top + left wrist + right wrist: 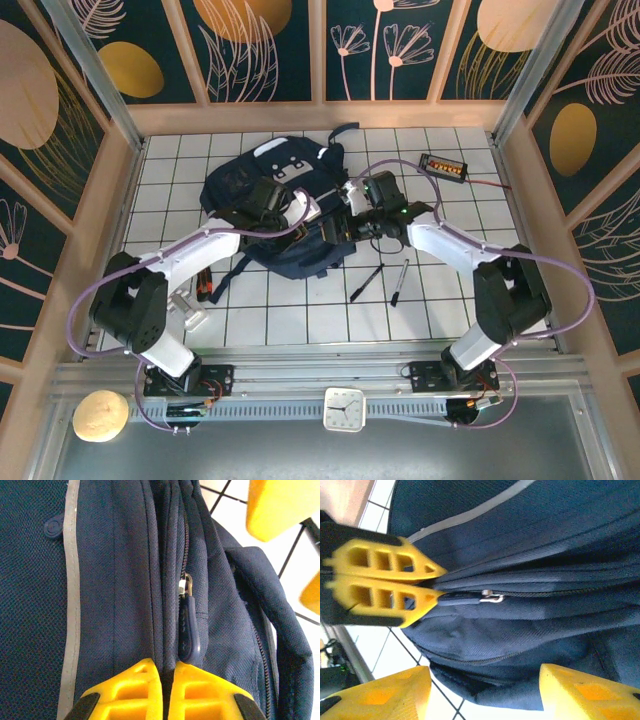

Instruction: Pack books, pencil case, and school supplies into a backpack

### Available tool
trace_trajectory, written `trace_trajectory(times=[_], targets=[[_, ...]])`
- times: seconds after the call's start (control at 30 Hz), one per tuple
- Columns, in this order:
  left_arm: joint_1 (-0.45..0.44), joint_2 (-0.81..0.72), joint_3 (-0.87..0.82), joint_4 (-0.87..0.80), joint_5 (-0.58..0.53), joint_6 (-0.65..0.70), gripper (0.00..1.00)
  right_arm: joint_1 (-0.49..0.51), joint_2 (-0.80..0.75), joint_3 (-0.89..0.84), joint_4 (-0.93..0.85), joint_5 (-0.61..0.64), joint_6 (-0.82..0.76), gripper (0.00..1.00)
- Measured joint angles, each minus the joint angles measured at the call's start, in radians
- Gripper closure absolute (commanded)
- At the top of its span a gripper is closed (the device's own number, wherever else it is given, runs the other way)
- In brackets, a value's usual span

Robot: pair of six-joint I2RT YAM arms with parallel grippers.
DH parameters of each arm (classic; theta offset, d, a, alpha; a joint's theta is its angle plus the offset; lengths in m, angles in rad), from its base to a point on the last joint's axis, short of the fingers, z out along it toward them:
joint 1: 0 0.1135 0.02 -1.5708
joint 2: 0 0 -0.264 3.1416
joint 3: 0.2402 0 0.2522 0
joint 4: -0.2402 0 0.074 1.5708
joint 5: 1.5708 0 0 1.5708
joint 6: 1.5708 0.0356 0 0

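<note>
From above, we see the backpack point(250, 185) lying on the white tiled table point(300, 320), toward the far middle, with its white patches at the far end. The left arm point(215, 245) and the right arm point(445, 245) both reach in over it, and their ends meet above its near right part. A dark pen point(365, 282) and a second pen point(398, 280) lie side by side on the table just off the backpack's near right edge, apart from it. A black box with orange lights point(442, 165) sits near the far right corner. In the left wrist view, the left gripper point(167, 672) has its yellow fingers point(135, 695) pressed together with only a thin dark slit between them, tips against the navy fabric. The zip pull point(189, 630) hangs from its slider toward that gripper and its end meets one fingertip, beside the slit rather than in it; we cannot tell whether any fabric is pinched. A pale stripe point(72, 605) runs down the left. In the right wrist view, the right gripper point(482, 675) holds nothing, its fingers spread wide, with the backpack's lower edge just beyond them. Opposite it we see the left gripper, closed, at the end of the zip pull.
</note>
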Motion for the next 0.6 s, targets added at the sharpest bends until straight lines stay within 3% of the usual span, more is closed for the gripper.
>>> trace_trajectory(times=[0.17, 0.43, 0.53, 0.6], targets=[[0.000, -0.005, 0.006, -0.037, 0.044, -0.008, 1.00, -0.024, 0.076, 0.073, -0.006, -0.071, 0.214, 0.41], [0.003, -0.005, 0.111, -0.142, 0.124, -0.039, 1.00, -0.024, 0.087, 0.039, 0.135, -0.136, 0.584, 0.47], [0.006, -0.005, 0.130, -0.164, 0.177, -0.066, 1.00, -0.028, 0.127, 0.039, 0.179, -0.142, 0.647, 0.64], [0.008, -0.005, 0.129, -0.174, 0.189, -0.073, 1.00, -0.035, 0.156, 0.034, 0.217, -0.168, 0.694, 0.69]])
